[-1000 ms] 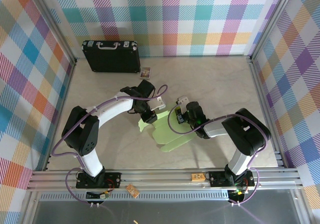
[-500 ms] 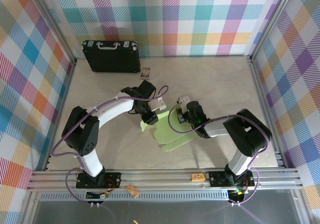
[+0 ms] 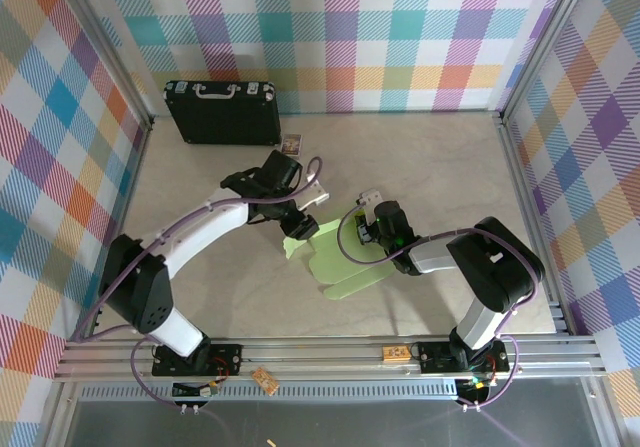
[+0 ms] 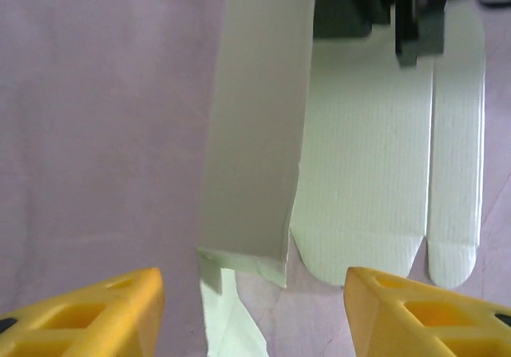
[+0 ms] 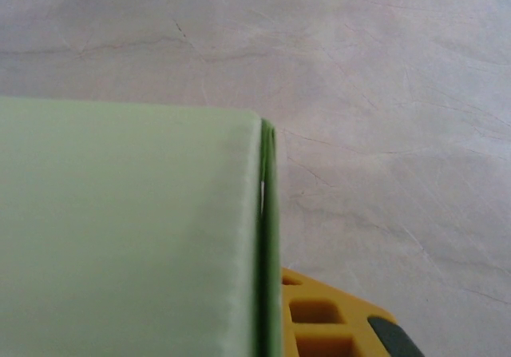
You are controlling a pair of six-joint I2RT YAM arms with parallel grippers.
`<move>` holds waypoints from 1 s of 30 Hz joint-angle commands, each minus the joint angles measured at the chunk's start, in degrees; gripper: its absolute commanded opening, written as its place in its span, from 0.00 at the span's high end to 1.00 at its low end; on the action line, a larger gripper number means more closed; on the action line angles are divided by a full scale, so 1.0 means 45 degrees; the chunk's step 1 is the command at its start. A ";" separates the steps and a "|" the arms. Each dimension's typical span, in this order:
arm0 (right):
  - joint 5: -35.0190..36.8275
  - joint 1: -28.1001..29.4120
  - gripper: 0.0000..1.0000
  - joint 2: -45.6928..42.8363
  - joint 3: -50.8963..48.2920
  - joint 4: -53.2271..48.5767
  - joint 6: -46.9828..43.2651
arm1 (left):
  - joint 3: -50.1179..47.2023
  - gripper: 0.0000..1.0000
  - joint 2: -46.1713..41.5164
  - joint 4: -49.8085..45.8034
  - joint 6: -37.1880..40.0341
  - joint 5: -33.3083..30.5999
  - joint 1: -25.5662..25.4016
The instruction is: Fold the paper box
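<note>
Two robot arms met over a pale green paper box (image 3: pixel 345 267), a part-folded cutout lying on the table (image 3: pixel 440 167). Over the second before this moment, the left gripper (image 3: pixel 299 229) had spread its jaws and let go of the long side flap (image 4: pixel 255 117) it had been pinching. Its arm had also lifted it above the card.

In the left wrist view, its yellow fingertips (image 4: pixel 96 317) stood wide apart with nothing between them. The flap stood tilted up just ahead of them. The rest of the cutout lay flat beyond and to one side, with its rounded tabs pointing back toward the fingers.

The right gripper (image 3: pixel 360 235) had not changed. It was clamped shut on the far end of the same flap. In its own wrist view, a doubled green layer sat pressed against one yellow finger (image 5: pixel 335 317).

The flap was still held at its far end by the right gripper, so that fold might not yet be set. The box was still far from closed: most panels lay flat. The free left gripper probably needed a fresh hold on another panel while the right one kept the card pinned.
</note>
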 commanded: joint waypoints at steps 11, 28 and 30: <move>0.0036 -0.0038 0.99 -0.0174 -0.0051 -0.0435 -0.0276 | -0.6387 0.28 -0.5211 0.6001 -0.7922 -0.6657 0.1081; 0.0014 -0.0046 0.99 -0.0106 0.0020 -0.0489 -0.0350 | -0.7898 0.39 -0.4835 0.6827 -0.8207 -0.3917 0.1264; -0.0004 -0.0045 0.99 -0.0147 -0.0040 -0.0489 -0.0299 | -0.8204 0.39 -0.4940 0.7203 -0.8374 -0.3852 0.1261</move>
